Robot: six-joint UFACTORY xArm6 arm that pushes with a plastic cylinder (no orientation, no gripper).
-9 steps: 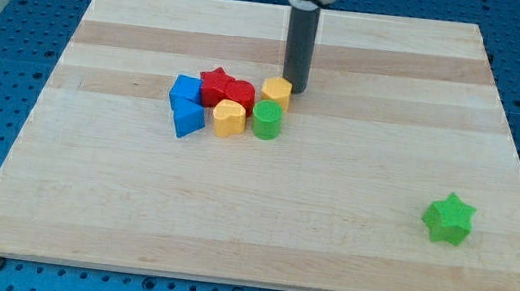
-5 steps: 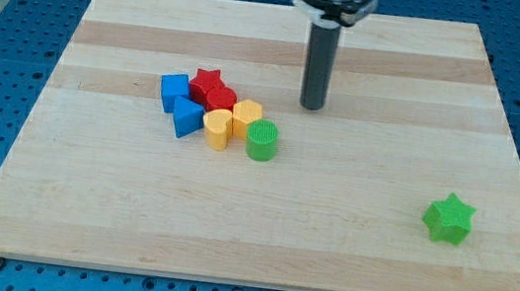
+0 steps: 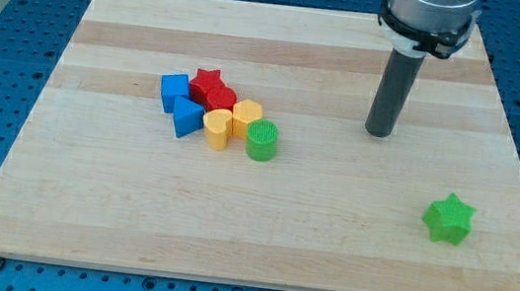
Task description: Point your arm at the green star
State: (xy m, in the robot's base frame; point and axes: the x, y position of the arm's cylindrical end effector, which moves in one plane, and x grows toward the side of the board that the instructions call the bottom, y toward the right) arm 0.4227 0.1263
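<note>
The green star (image 3: 449,218) lies alone on the wooden board (image 3: 260,225) near the view's lower right. My tip (image 3: 378,133) rests on the board up and to the left of the star, with a clear gap between them. It stands well to the right of the cluster of blocks.
A cluster sits left of centre: a green cylinder (image 3: 262,140), two yellow blocks (image 3: 247,117) (image 3: 216,128), a red star (image 3: 208,84) with another red block (image 3: 222,100), and two blue blocks (image 3: 174,90) (image 3: 186,117). Blue pegboard surrounds the board.
My tip moved from beside the yellow block to the right, toward the green star. The cluster was nudged and shifted slightly left early on; it has stayed still since.
</note>
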